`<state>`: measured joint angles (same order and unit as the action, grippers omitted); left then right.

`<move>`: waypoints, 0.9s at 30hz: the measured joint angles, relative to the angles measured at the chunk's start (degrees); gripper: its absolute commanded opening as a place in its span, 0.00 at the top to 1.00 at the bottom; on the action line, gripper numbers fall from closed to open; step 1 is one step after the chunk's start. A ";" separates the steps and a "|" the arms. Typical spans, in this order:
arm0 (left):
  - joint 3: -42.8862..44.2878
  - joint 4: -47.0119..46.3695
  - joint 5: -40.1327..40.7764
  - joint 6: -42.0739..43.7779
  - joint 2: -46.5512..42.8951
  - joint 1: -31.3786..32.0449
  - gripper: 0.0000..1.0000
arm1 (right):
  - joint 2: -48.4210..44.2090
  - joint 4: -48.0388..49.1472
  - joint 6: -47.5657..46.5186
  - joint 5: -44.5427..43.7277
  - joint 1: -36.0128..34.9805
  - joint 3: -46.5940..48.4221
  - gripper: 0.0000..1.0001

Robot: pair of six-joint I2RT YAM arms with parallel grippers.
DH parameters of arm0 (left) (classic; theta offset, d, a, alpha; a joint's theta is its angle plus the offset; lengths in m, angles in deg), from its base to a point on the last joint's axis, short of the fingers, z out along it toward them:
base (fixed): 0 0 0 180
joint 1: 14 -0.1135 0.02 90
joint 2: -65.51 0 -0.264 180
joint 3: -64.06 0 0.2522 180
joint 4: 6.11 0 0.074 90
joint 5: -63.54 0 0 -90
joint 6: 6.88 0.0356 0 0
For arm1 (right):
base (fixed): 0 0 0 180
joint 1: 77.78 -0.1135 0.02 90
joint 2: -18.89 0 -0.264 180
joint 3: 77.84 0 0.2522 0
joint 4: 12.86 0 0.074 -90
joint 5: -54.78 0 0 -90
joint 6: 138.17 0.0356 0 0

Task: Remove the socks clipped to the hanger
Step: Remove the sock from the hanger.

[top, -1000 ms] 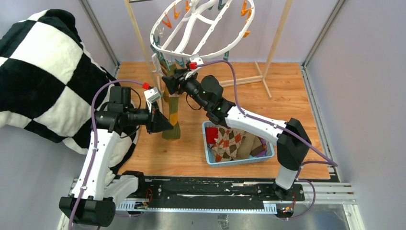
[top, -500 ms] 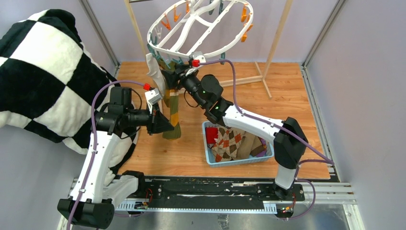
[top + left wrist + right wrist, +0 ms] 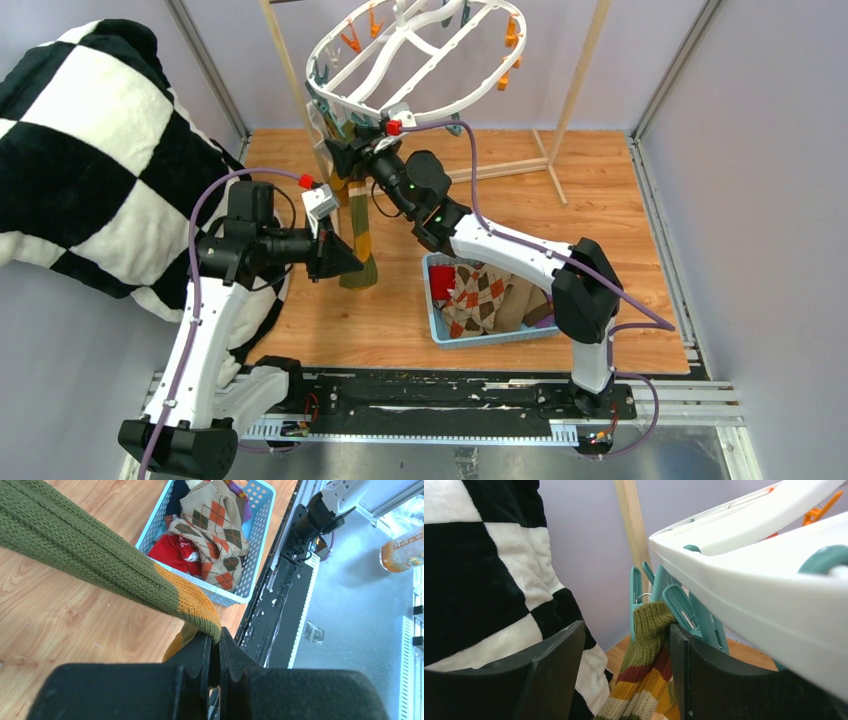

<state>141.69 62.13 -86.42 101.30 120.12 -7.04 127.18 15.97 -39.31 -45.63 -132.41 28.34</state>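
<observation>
left fingers: clamped on olive sock toe | right fingers: apart, flanking its cuff

Hanger top cut off; sock tip hidden between left fingers.

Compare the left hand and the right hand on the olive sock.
The left hand is shut, pinching the olive sock at its toe end; the right hand is open, straddling the sock's cuff with gaps showing. The left hand is at the sock's lower end; the right hand is up at the top, just under the hanger, beside the teal clip holding the cuff. Both work the same sock.
</observation>
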 measured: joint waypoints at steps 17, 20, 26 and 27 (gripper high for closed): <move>0.00 -0.85 0.94 -0.92 -1.92 0.35 1.00 | 3.02 1.77 -3.50 -3.76 0.28 5.33 0.88; 0.00 -1.03 1.25 -0.98 -2.12 0.35 1.00 | 3.02 2.86 -0.96 -2.58 0.22 5.42 0.95; 0.00 -0.68 1.31 -1.03 -2.23 0.42 1.00 | 2.03 4.46 2.25 -0.83 0.13 2.14 0.64; 0.00 -0.50 1.33 -1.03 -2.23 0.46 1.00 | 1.27 4.96 2.75 -0.55 0.15 0.50 0.58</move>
<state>141.69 61.63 -85.09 100.27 117.90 -6.58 128.45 20.93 -36.55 -46.18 -132.26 28.84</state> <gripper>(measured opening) 0.084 0.258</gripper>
